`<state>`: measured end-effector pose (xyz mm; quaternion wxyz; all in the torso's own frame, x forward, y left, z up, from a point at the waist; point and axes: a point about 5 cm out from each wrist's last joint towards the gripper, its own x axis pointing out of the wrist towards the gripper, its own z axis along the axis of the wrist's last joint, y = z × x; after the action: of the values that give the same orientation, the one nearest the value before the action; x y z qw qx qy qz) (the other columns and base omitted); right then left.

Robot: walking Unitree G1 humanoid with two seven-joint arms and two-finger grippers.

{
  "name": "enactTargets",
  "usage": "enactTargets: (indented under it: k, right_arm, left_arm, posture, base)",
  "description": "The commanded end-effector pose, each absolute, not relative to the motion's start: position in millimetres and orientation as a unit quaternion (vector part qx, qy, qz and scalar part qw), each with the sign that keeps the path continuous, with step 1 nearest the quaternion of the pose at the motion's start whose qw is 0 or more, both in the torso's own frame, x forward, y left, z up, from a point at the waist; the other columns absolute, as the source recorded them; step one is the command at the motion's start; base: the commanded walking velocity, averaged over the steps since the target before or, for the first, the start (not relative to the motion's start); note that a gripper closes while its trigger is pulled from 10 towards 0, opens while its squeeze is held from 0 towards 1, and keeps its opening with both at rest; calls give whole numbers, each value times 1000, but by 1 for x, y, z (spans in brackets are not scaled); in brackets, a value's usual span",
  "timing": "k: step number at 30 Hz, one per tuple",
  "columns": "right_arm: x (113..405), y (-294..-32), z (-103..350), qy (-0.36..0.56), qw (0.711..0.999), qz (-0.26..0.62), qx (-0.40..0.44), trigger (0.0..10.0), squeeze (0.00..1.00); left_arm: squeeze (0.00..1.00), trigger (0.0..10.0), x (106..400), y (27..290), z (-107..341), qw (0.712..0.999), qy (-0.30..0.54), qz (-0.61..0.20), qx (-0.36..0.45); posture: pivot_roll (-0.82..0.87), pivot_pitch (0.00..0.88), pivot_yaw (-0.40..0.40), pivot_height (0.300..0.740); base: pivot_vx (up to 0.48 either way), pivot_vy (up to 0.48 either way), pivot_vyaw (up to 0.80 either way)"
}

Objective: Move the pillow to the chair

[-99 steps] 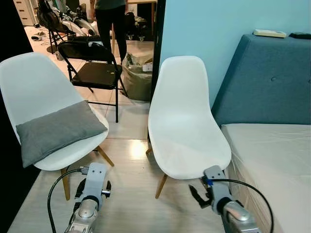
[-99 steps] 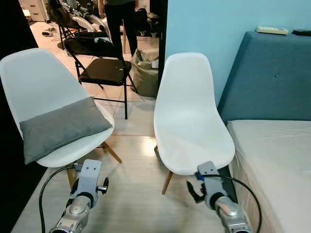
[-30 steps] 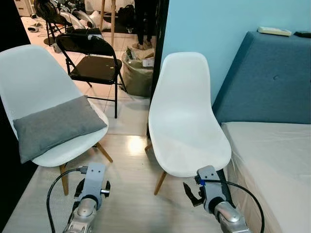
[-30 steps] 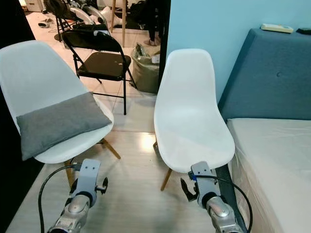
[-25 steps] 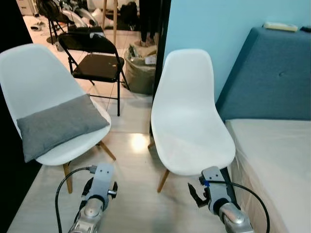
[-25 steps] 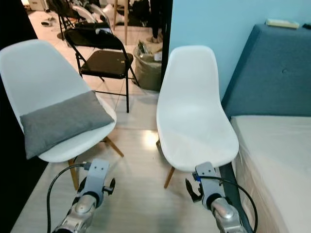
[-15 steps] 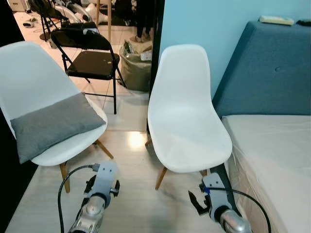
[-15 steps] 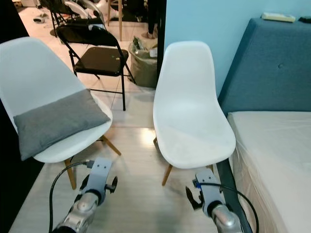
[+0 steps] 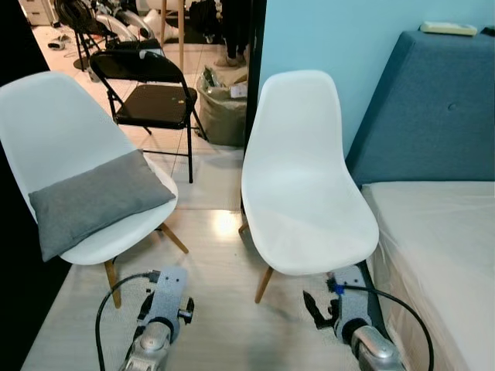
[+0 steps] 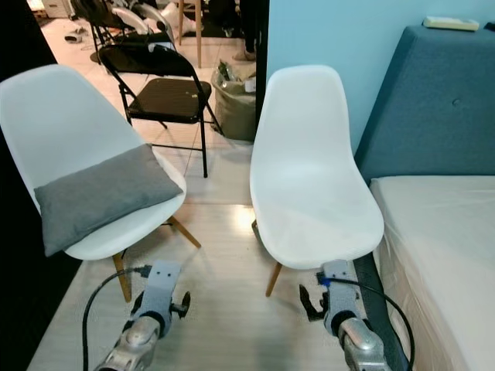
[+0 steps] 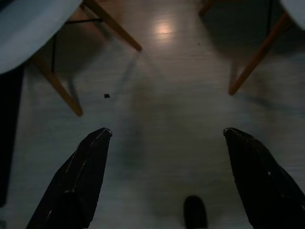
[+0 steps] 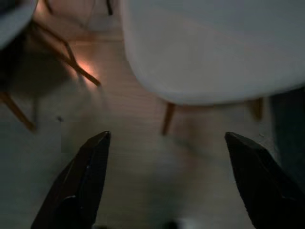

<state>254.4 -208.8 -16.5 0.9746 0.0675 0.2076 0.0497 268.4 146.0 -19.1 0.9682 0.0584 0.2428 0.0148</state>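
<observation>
Pale wood-look floor (image 9: 220, 309) runs ahead of me to a light blue wall (image 9: 325, 46), with a dark opening on my left leading into a tiled room where a black folding chair (image 9: 155, 97) stands beside a greenish bag (image 9: 224, 104). Two white shell chairs on wooden legs face me. The left chair (image 9: 58, 143) carries the grey pillow (image 9: 97, 201), which lies flat across its seat with one corner hanging over the front edge on my left. The right chair (image 9: 305, 185) has a bare seat and stands just beside a blue headboard (image 9: 433, 116), with the pale mattress (image 9: 445, 255) reaching along my right side. A small light-coloured object (image 9: 447, 28) rests on top of the headboard. My left gripper (image 11: 164, 136) hangs low over the floor in front of the left chair, well apart from the pillow, its two black fingers (image 11: 78, 183) spread wide with nothing between them. My right gripper (image 12: 167, 138) hangs low just in front of the right chair's seat, its fingers (image 12: 86, 179) also spread wide and holding nothing; through the gap I see the underside edge of that seat and its legs. A black cable (image 9: 116, 297) loops off my left wrist.
</observation>
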Motion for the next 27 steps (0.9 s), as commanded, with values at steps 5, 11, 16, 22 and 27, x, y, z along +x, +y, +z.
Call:
enactTargets:
  k: [5, 11, 16, 22, 27]
  right_arm:
    - [242, -204, -32, 273, 958, 58, 72, 10000, 0]
    - [253, -202, -25, 253, 964, 48, 59, 10000, 0]
    - [263, -203, -12, 225, 972, 67, 11, 10000, 0]
    - [283, -196, 36, 105, 982, 124, -93, 10000, 0]
    - [282, -189, 30, 113, 972, 164, -127, 10000, 0]
  left_arm:
    - [0, 10000, 267, 148, -22, 963, 258, 28, 68]
    - [0, 10000, 266, 155, -23, 963, 256, 32, 72]
    - [0, 10000, 269, 156, -21, 964, 253, 20, 82]
    - [0, 10000, 285, 152, -6, 970, 220, 0, 101]
    - [0, 10000, 292, 145, 0, 972, 210, -11, 108]
  posture:
    - [-46, 76, -21, 740]
    - [-60, 70, 3, 740]
    - [-70, 73, 28, 740]
    - [-94, 89, 71, 740]
    - [-113, 80, 61, 740]
  base:
    - [0, 0, 0]
    - [0, 0, 0]
    - [0, 0, 0]
    - [0, 0, 0]
    - [0, 0, 0]
